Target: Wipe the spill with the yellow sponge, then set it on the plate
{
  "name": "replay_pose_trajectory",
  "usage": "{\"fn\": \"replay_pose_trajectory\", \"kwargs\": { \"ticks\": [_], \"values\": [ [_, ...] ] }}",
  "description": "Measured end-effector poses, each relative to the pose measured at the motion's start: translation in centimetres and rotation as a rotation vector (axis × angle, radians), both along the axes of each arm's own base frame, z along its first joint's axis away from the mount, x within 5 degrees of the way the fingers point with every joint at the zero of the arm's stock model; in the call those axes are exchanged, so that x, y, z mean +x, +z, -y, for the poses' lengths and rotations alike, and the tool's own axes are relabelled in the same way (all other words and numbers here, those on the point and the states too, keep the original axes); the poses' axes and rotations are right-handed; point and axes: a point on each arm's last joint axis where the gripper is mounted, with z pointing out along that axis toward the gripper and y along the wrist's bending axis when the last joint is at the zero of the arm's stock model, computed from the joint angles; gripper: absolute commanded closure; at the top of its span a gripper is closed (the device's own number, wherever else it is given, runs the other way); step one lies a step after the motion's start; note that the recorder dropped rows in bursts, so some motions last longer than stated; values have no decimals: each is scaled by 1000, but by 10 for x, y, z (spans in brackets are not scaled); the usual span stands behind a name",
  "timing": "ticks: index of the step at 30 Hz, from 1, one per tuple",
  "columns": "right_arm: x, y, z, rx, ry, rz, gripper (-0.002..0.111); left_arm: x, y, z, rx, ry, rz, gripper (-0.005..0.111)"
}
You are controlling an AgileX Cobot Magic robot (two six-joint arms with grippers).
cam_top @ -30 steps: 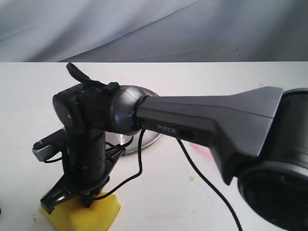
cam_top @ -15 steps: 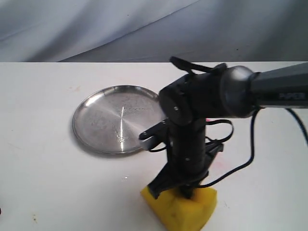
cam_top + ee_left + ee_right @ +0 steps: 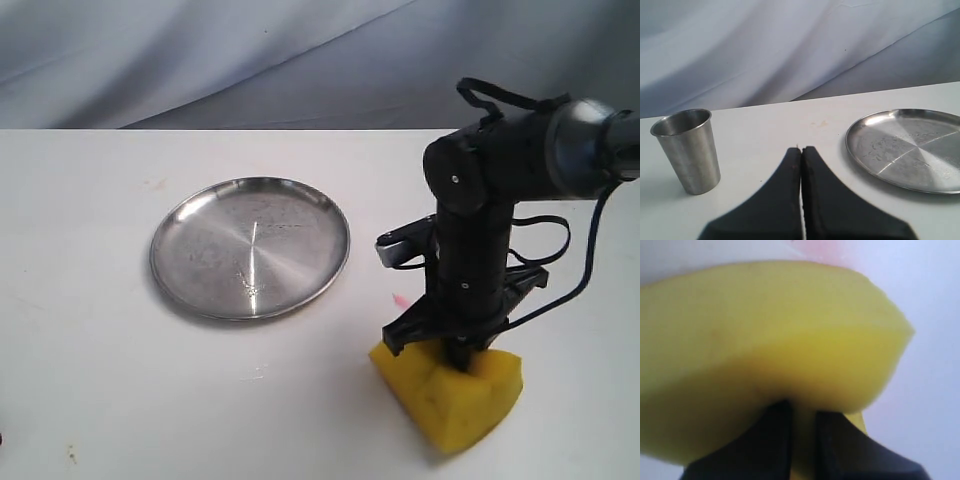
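Exterior view: fingers (image 3: 398, 336) vertical on sponge (image 3: 450, 402)

Bright yellow sponge (image 3: 452, 402), thick foam block, pinched on top by the right claw (image 3: 432, 352), dented at the grip, underside on the table (image 3: 90, 380) toward the near edge, right of middle. Shiny round plate (image 3: 250, 248), scratched steel, shallow rim, lying flat left of middle, well apart from the sponge.

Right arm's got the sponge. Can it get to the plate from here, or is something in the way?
Probably yes. The right gripper is shut on the yellow sponge, and only bare table with a small pink mark lies between it and the plate, which holds nothing.
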Motion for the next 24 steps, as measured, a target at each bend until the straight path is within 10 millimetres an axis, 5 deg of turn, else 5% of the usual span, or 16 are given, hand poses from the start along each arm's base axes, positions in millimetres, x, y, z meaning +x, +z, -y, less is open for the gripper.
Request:
{"fn": "replay_pose_trajectory", "kwargs": {
  "ticks": [4, 7, 11, 15, 20, 24],
  "values": [
    [-10, 8, -40, 8, 121, 39, 108, 0, 0, 0, 0, 0, 0, 107],
    [-46, 10, -121, 135, 311, 45, 108, 0, 0, 0, 0, 0, 0, 107],
    [-78, 10, -182, 254, 436, 28, 108, 0, 0, 0, 0, 0, 0, 107],
    [-62, 9, -176, 216, 415, 19, 108, 0, 0, 0, 0, 0, 0, 107],
    [-7, 3, -113, 36, 298, 45, 108, 0, 0, 0, 0, 0, 0, 107],
    [14, 3, -78, -27, 219, 54, 108, 0, 0, 0, 0, 0, 0, 107]
  ]
}}
